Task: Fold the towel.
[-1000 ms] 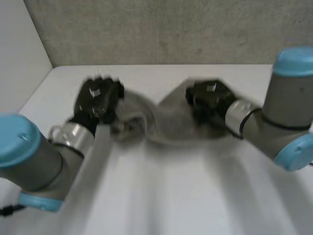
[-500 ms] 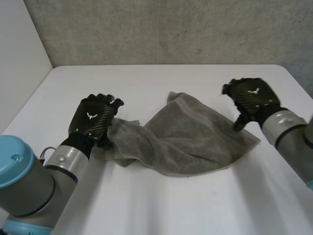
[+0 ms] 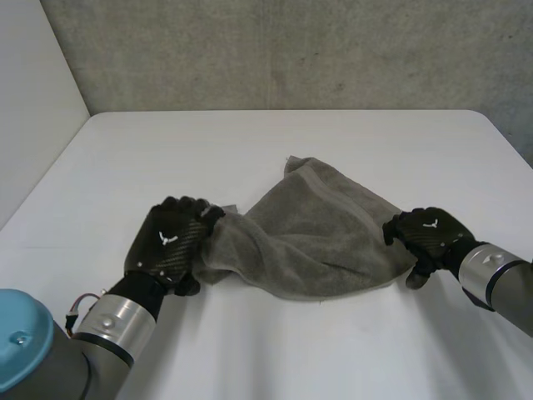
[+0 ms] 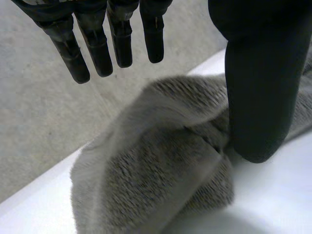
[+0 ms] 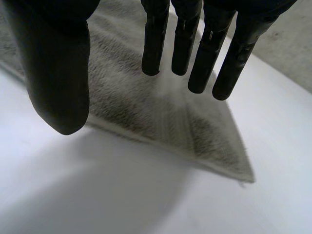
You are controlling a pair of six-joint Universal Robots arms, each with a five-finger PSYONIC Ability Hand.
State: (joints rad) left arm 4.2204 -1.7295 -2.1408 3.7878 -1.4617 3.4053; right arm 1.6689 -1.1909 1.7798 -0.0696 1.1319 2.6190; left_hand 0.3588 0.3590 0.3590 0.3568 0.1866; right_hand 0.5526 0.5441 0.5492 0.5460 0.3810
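My left hand (image 3: 171,246), fingers spread, meets the towel's (image 3: 316,237) bunched end at lower left, while my right hand (image 3: 426,236) hangs spread above its right corner.

towel (image 3: 316,233) left end: under left robot hand (image 3: 171,246) | right forearm (image 3: 500,283): cut off

Bunched towel (image 4: 156,165), straight-fingered robot hand (image 4: 253,78) above

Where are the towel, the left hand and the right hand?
towel (image 3: 321,242), head view, middle of the cloth.
left hand (image 3: 171,246), head view, back of the hand.
right hand (image 3: 429,235), head view, back of the hand.
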